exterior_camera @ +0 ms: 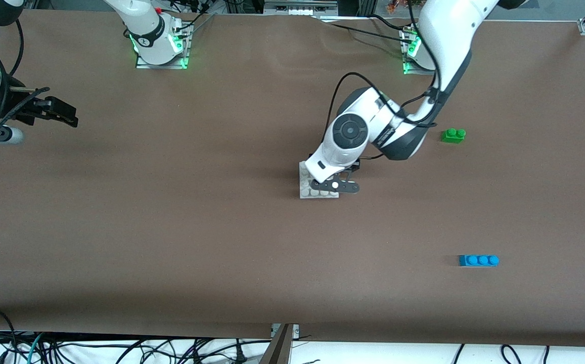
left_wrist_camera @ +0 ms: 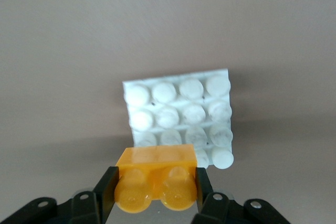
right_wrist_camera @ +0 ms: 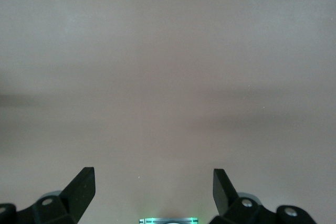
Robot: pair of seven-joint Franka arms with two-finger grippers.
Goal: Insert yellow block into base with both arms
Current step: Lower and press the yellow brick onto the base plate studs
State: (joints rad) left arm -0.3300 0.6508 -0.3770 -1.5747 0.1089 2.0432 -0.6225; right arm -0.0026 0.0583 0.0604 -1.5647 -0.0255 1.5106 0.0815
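Front view, nearest the camera: a blue brick [exterior_camera: 478, 260] lies on the brown surface [exterior_camera: 171, 242] toward the left arm's end. Farther from the camera, about mid-surface, sits the white base [exterior_camera: 305, 188], flat, its studs up. The left arm [exterior_camera: 439, 45] reaches down from its stand to it, and its wrist covers most of the base, so only the base's nearer edge and one side show here. The left claw [left_wrist_camera: 156, 184] is over the base; how low it hangs above the studs is hard to judge from here. A green brick [exterior_camera: 453, 135] lies farther from the camera than the base, toward the left arm's end and well apart from it.

In the left wrist view the left claw is clenched on the yellow block [left_wrist_camera: 156, 179], one black finger [left_wrist_camera: 106, 186] pressed to each end, the two studs facing the camera. The block overlaps one edge of the base [left_wrist_camera: 178, 114]; whether it touches the studs there cannot be told.

The right arm [exterior_camera: 143, 25] waits, its right claw [exterior_camera: 44, 110] up over the bare surface at the right arm's end, well apart from the base. In the right wrist view the right claw [right_wrist_camera: 154, 184] is released, fingers spread wide with nothing between them.
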